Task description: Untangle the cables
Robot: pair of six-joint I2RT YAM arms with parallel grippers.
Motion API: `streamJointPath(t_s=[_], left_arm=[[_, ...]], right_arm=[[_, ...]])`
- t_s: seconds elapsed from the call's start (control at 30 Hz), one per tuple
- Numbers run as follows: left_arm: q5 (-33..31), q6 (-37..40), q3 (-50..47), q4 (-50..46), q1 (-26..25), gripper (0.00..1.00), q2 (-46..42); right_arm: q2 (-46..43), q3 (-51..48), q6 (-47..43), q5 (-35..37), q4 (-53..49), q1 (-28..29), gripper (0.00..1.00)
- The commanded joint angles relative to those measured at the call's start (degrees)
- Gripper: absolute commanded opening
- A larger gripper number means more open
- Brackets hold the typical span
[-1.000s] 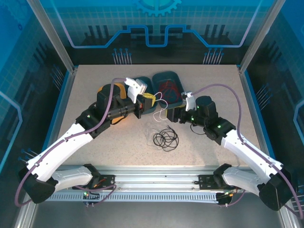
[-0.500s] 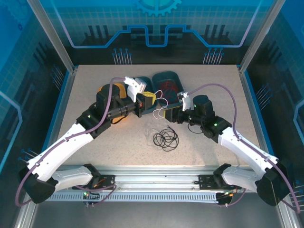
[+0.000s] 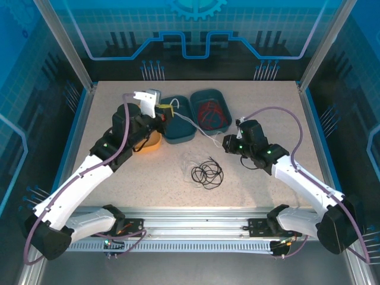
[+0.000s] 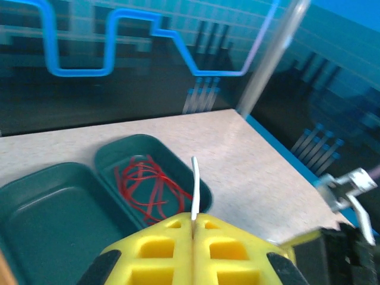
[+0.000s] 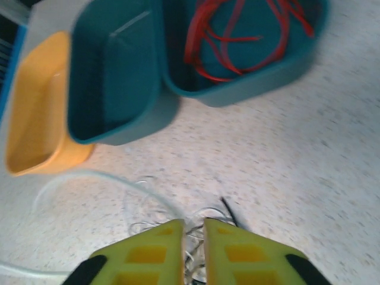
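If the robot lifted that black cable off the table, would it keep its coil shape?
Probably not: the black cable lies in thin, loose, uneven loops flat on the table, so it would likely sag and dangle. It looks light; a push would probably bunch or slide it, not roll it.

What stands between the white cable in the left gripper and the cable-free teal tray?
Nothing visible. The left gripper pinches the white cable beside that teal tray, whose inside looks bare; the red cable sits in the neighbouring tray.
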Motion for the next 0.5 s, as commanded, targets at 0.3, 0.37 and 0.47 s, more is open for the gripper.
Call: streamJointPath(t_s=[0.3, 0.37, 0.47], left_arm=[[-7.53, -3.26, 2.97, 3.14, 5.74, 0.0, 6.34], [-7.85, -2.56, 4.68, 3.05, 6.54, 0.0, 8.16], [-6.93, -3.19, 7.97, 2.01, 8.86, 0.0, 10.82]], right_arm=[[3.23, 2.55, 5.09, 7.78, -9.74, -0.87, 0.38], [3.16, 2.61, 4.7, 7.48, -9.24, -0.89, 0.49], [2.92, 2.53, 4.47, 7.65, -9.67, -0.87, 0.6]])
